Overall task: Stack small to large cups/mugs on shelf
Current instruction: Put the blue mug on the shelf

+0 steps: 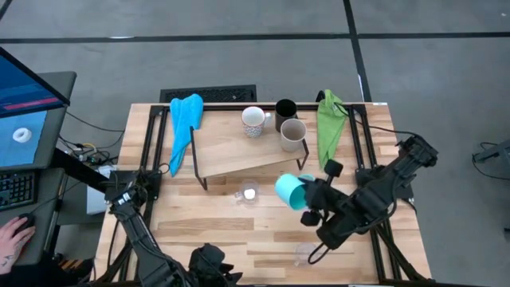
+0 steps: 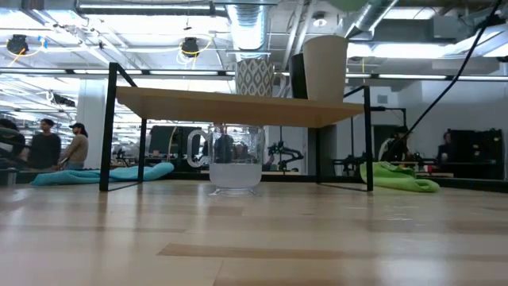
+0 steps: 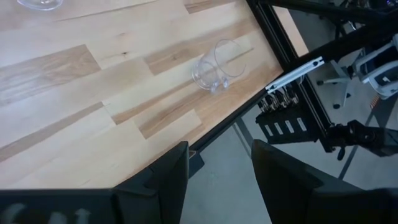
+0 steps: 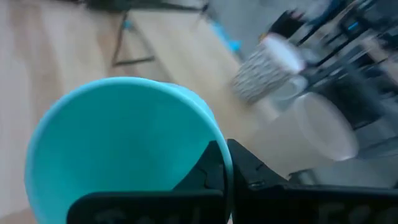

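Right pincer (image 1: 307, 197): clamped on the rim of the turquoise mug (image 1: 289, 191), held tilted above the table (image 1: 199, 231), just off the shelf (image 1: 239, 151) front-right corner; the shelf lies beyond it, toward the beige-grey mug (image 1: 292, 134), white mug (image 1: 253, 121) and black cup (image 1: 285, 110). Left pincer (image 3: 217, 180): part open, empty, at the near table edge; a clear glass (image 3: 214, 65) stands upright nearby

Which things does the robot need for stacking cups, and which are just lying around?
Needed:
turquoise mug, pinched in the right gripper
white mug
black cup
beige mug
upright glass
second upright glass
shelf

Lying around:
blue cloth
green cloth
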`<state>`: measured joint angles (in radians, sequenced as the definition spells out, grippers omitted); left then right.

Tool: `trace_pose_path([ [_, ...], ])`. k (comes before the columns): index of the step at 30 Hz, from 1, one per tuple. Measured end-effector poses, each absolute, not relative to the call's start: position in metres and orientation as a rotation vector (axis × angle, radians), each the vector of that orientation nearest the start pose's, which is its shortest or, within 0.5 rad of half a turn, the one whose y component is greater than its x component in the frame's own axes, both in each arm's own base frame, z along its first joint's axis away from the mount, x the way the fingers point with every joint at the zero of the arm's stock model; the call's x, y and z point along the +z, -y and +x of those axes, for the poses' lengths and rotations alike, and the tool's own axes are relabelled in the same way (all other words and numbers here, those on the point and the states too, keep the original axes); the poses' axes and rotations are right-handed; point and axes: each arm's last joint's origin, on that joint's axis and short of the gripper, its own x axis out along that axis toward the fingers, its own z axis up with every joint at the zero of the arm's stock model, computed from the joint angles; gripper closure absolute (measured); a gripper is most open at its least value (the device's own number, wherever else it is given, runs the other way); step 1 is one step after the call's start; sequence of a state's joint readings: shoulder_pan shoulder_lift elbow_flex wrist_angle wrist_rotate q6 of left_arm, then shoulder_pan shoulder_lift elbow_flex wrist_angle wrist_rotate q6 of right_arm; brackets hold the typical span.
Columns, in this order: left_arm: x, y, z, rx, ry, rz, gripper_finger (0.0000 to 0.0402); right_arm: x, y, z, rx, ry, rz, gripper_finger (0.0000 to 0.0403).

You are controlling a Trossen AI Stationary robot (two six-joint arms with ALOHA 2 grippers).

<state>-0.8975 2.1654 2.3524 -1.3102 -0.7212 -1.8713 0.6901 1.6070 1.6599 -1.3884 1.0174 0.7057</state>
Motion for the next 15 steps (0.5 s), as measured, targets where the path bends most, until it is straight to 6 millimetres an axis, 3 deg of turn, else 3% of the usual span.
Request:
trace_pose_path([
  [5,0.346,0.326,0.29,0.546,-0.591,-0.965,0.0235,0.361,-0.16,0.242,-0.577,-0.695,-0.374,0.0392],
  [9,0.346,0.324,0.293,0.55,-0.589,-0.958,0.0235,0.368,-0.168,0.241,-0.527,-0.634,-0.311,0.0392],
  [15,0.346,0.322,0.295,0.55,-0.59,-0.939,0.0235,0.424,-0.18,0.221,-0.316,-0.4,-0.099,0.0393],
])
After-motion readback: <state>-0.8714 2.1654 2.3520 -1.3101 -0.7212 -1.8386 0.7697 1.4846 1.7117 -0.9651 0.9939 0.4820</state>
